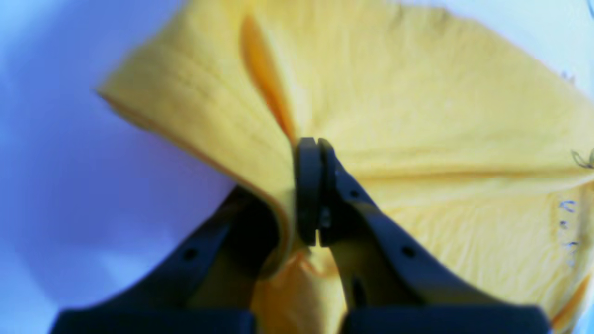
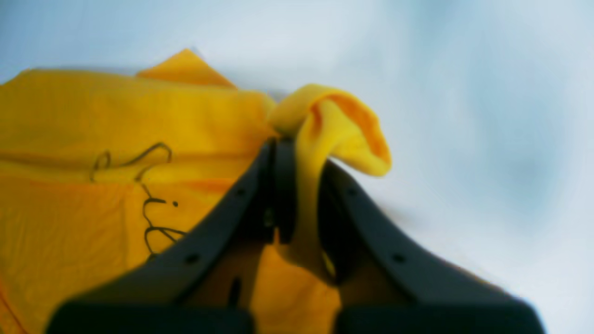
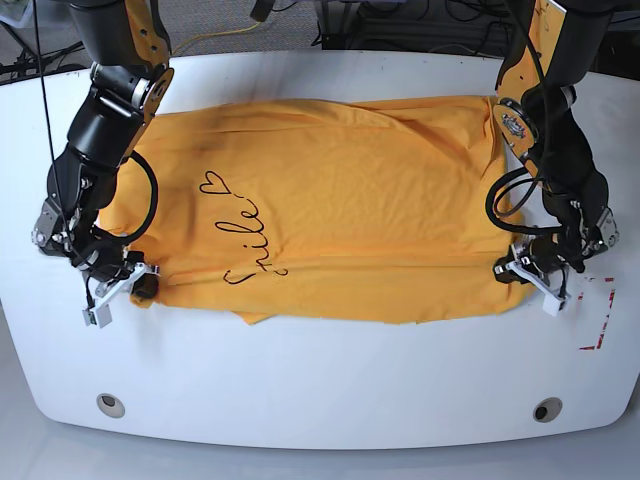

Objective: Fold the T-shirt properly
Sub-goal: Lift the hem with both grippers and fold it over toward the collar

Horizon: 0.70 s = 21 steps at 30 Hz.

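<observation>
The orange-yellow T-shirt [image 3: 330, 210] lies spread across the white table [image 3: 320, 380], with black script and a small heart [image 3: 240, 235] on its left half. My left gripper [image 3: 527, 268] is at the shirt's near right corner. In the left wrist view, the left gripper [image 1: 318, 150] is shut with the cloth [image 1: 417, 130] bunched around its pads. My right gripper [image 3: 132, 284] is at the near left corner. Up close, the right gripper [image 2: 301, 155] is shut on a curled fold of the hem [image 2: 338, 130], and the black script [image 2: 148, 195] shows to its left.
Red tape marks [image 3: 598, 318] sit on the table to the right of the shirt. Two round holes [image 3: 110, 404] [image 3: 547, 409] lie near the table's front edge. Cables and dark floor lie beyond the far edge.
</observation>
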{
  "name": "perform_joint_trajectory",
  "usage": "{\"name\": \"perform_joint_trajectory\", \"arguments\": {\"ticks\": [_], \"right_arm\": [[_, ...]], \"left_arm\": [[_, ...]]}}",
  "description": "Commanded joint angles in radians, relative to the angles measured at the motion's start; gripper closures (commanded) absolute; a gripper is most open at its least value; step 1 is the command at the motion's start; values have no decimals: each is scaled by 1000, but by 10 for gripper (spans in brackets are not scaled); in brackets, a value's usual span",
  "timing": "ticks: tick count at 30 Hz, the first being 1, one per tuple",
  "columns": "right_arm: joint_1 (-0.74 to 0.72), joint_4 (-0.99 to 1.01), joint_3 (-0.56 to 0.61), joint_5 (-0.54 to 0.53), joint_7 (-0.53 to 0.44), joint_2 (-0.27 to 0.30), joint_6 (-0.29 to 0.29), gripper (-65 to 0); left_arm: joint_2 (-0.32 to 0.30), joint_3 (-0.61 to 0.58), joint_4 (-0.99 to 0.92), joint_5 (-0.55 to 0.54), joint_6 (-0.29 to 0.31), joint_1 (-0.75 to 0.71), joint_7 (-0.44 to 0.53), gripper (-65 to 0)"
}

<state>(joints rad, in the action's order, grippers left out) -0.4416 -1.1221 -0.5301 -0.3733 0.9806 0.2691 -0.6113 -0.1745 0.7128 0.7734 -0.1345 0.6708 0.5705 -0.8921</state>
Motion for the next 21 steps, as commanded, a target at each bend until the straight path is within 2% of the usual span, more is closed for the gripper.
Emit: {"name": "perform_joint_trajectory", "arguments": {"ticks": [1,5,9,12,21], "right_arm": [[-32,-31,-2,-16,-24,20,-6,0],[-39,-31,1,-14,-24,20,-6,0],[-72,-34,67,-14,-29,28,-5,0],[-110,-34,104,-14,-29,52,-5,0],[-299,-34,209,-23,-24,126,-6,0]], "left_arm": [[-15,-23,83,-17,5,32,-11,-1],[-10,-104,226,-23,5,-20,-37,-1],[2,-155,380,-23,5,-34,-88,-1],[28,-166,509,-23,5,-40,-135,-1],[31,-247,831,-24,5,7,-247,-1]]}}
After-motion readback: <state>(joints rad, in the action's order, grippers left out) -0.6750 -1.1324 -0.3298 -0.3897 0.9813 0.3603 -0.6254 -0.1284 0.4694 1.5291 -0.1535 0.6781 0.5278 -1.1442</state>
